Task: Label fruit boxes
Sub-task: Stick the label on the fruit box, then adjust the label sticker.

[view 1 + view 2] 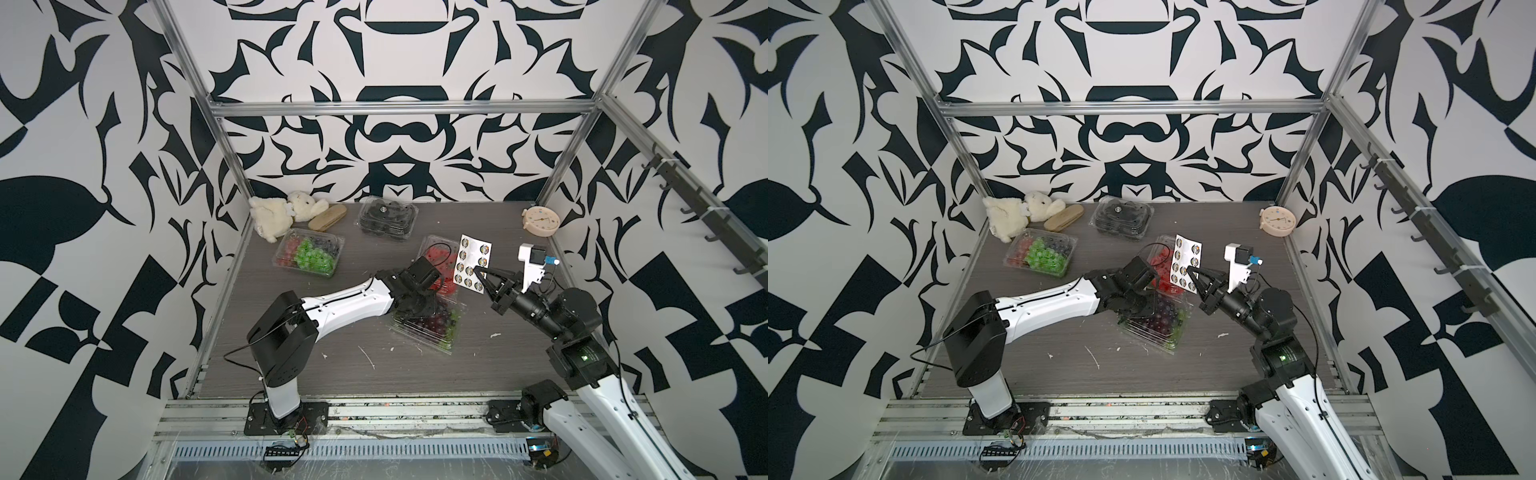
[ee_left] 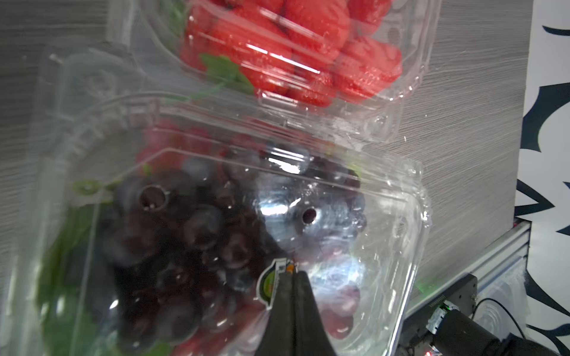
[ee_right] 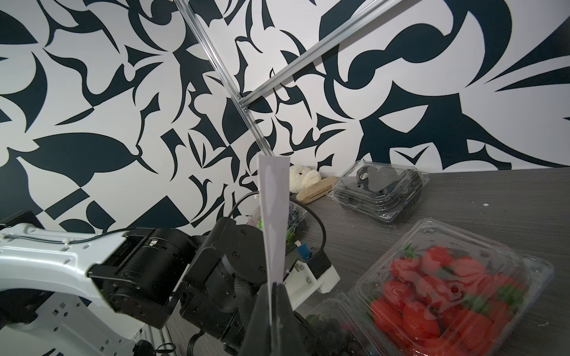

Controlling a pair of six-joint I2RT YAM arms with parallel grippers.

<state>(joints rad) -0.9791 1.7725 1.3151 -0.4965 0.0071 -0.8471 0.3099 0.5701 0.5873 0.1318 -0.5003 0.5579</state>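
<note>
Presently left tool [image 2: 291, 276], clamped on round sticker [image 2: 267, 282], over clear plastic dark-grape punnet [image 2: 200, 222]; right tool [image 1: 480, 275] clamps white sticker sheet [image 1: 473, 257]. Next, presumably: press sticker down.

left hand [image 2: 292, 273]: hidden below left arm [image 1: 353, 300] in both top views | strawberry box [image 1: 436, 251]: part-covered by sticker sheet [image 1: 473, 264]

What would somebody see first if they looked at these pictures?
Probably the wild black-and-white swirly walls all around. Then the sticker sheet that the right gripper holds up mid-table, near the bright red strawberry box. The left gripper pinches a round sticker over the dark grape box.
</note>
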